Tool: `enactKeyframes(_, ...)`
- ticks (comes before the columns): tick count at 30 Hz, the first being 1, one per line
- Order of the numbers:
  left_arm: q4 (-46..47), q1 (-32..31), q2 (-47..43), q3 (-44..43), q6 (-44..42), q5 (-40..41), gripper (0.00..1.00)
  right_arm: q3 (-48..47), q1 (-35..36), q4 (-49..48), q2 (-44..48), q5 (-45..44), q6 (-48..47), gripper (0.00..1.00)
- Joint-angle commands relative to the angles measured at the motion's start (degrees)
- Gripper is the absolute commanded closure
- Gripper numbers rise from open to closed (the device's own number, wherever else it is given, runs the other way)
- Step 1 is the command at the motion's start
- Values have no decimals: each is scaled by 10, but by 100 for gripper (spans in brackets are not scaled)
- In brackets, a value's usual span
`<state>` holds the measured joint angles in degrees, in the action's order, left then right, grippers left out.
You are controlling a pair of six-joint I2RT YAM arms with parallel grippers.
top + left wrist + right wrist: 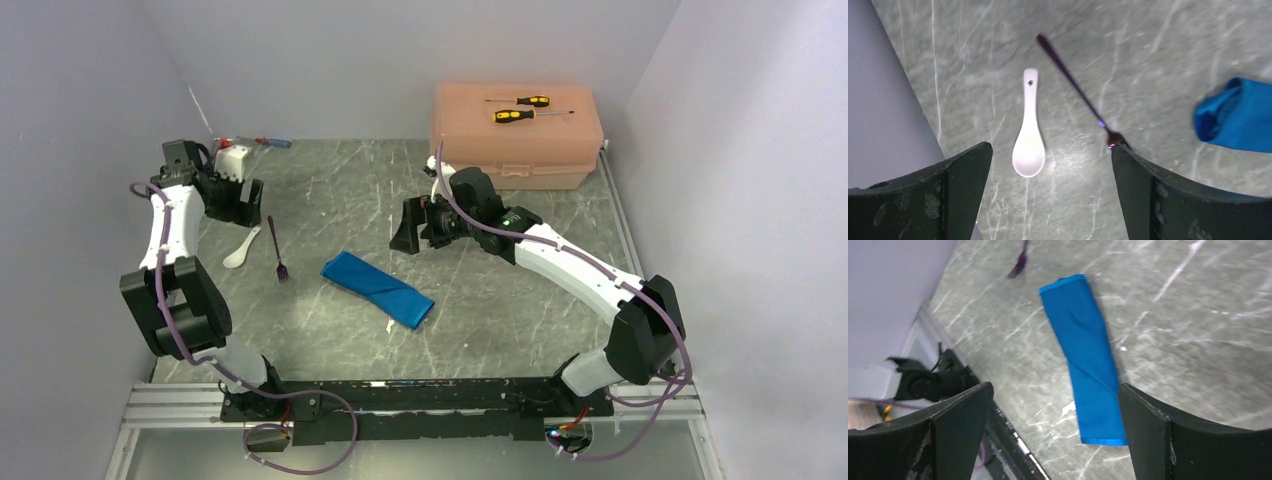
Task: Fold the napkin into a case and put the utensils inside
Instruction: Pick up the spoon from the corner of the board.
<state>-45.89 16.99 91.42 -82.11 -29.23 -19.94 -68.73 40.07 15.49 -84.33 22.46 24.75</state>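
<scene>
top view
napkin [377, 288]: folded into a slim blue strip, lying aslant mid-table, nothing in it
fork [277, 250]: left of napkin, apart from it
spoon [241, 250]: just left of fork, not touching
left gripper [243, 213]: over the far ends of spoon and fork
right gripper [410, 232]: beyond napkin, off it
box [520, 160]: far right corner, two screwdrivers [522, 108] on lid

left wrist view
fingers [948, 195]: wide apart, empty
spoon: on table [1158, 60] between them
fork: tine end at right finger

right wrist view
fingers [948, 435]: wide apart, empty
napkin: flat on table between them
</scene>
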Motion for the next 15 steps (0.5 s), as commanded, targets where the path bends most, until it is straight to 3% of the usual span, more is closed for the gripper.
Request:
enactKeyframes(1,79,27,32,40,11,32,5,-59,18,53,29,-165,-3,0)
enactKeyframes(3,74,38,60,41,13,18,5,-86,48,92,27,-249,-45,0)
enactKeyframes(6,69,45,108,31,6,9,5,-68,48,83,36,-267,-16,0)
enactKeyframes(11,80,46,165,16,-9,2,11,24,0,0,69,-137,37,0)
enactKeyframes(15,98,46,198,10,-15,15,15,-3,22,52,76,-187,5,0)
